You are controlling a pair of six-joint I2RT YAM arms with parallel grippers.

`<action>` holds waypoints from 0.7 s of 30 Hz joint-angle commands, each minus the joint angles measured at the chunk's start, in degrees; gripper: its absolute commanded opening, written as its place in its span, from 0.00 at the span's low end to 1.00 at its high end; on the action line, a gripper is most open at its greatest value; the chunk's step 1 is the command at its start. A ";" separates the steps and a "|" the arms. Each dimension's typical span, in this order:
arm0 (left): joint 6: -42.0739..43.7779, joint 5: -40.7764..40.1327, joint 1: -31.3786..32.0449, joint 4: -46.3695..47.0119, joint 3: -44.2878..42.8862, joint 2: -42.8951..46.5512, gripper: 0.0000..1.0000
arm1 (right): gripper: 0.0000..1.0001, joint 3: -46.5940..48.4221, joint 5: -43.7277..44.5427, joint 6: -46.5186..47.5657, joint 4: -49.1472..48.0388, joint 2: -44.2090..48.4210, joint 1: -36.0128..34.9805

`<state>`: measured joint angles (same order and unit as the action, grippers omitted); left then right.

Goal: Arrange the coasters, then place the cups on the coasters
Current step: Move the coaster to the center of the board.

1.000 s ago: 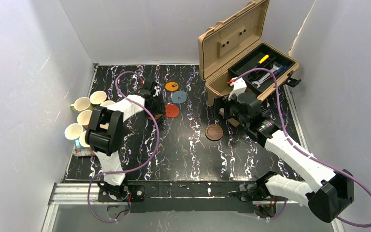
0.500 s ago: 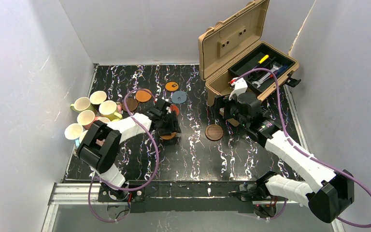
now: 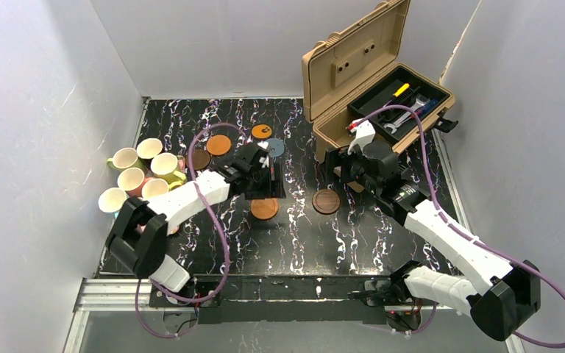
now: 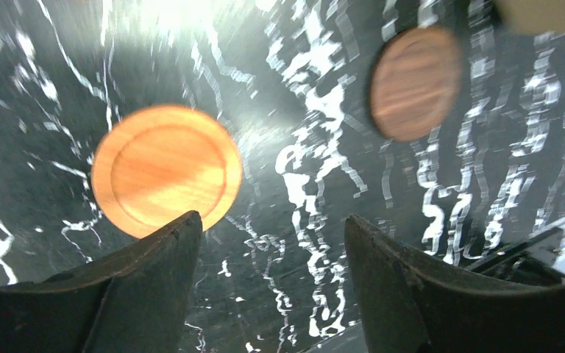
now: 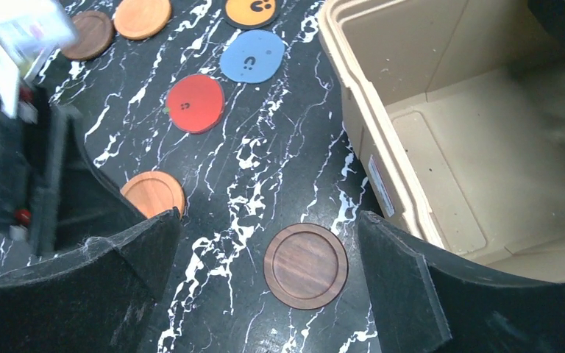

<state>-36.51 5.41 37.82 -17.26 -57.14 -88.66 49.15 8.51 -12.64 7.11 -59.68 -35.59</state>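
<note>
Near the middle of the desk (image 3: 294, 243), an orange-brown wooden coaster (image 3: 264, 208) lay flat on the black marbled top. A dark brown wooden coaster (image 3: 326, 201) lay to its right, the two well apart with open surface round both rims. Farther back, a red coaster (image 5: 195, 103), a grey-blue coaster (image 5: 252, 56) and an orange coaster with a dark mark (image 5: 251, 10) ran in a line toward the rear edge, close but not touching. Left of them, a second orange-brown coaster (image 3: 218, 144) sat just beside a second dark brown one (image 3: 201, 159).

The cups (image 3: 165, 165) were crowded rim to rim against the desk's left edge, cream insides up, none on a coaster.

The left arm's fingers (image 4: 140, 279) hung over the desk just behind the near orange-brown coaster. They were spread, with only marbled surface between them and the coaster's rim showing past one tip. The right arm's fingers (image 5: 412, 294) were spread wide above the near dark brown coaster, which lay below the gap, untouched.

An open tan toolbox (image 3: 375, 81) filled the back right corner, its front wall close beside that coaster. The desk's front strip lay open from side to side.
</note>
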 commanded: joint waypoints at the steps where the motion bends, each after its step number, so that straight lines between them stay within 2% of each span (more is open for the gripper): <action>1: 8.59 -5.77 -0.89 -9.99 -9.33 7.56 0.75 | 0.99 0.40 -3.82 2.98 -2.16 1.79 0.20; 4: 12.59 -10.47 -3.10 -12.22 -11.73 11.59 0.87 | 0.99 0.51 -6.24 3.66 -2.40 1.63 0.25; 6: 14.23 -10.62 -6.09 -11.91 -12.02 14.25 0.92 | 0.99 0.47 -7.52 3.88 -2.63 1.37 0.06; 11: 15.81 -11.29 -14.27 -8.36 -12.36 18.68 0.94 | 0.99 2.20 -0.22 5.09 -0.60 -2.42 -5.43; 13: 17.93 -15.06 -14.61 -6.26 -12.01 20.48 0.95 | 0.99 3.73 4.21 5.42 1.01 -4.97 -9.46; 16: 20.60 -19.28 -14.83 1.86 -6.56 25.24 0.97 | 0.99 5.64 10.28 4.70 1.35 -9.01 -15.16; 21: 24.22 -23.14 -15.67 7.70 2.23 30.58 0.97 | 0.99 7.88 13.36 1.66 -2.32 -17.19 -22.16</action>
<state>-16.75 -11.57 22.79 -15.18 -59.72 -61.52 53.32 16.43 -9.06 8.36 -72.64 -53.95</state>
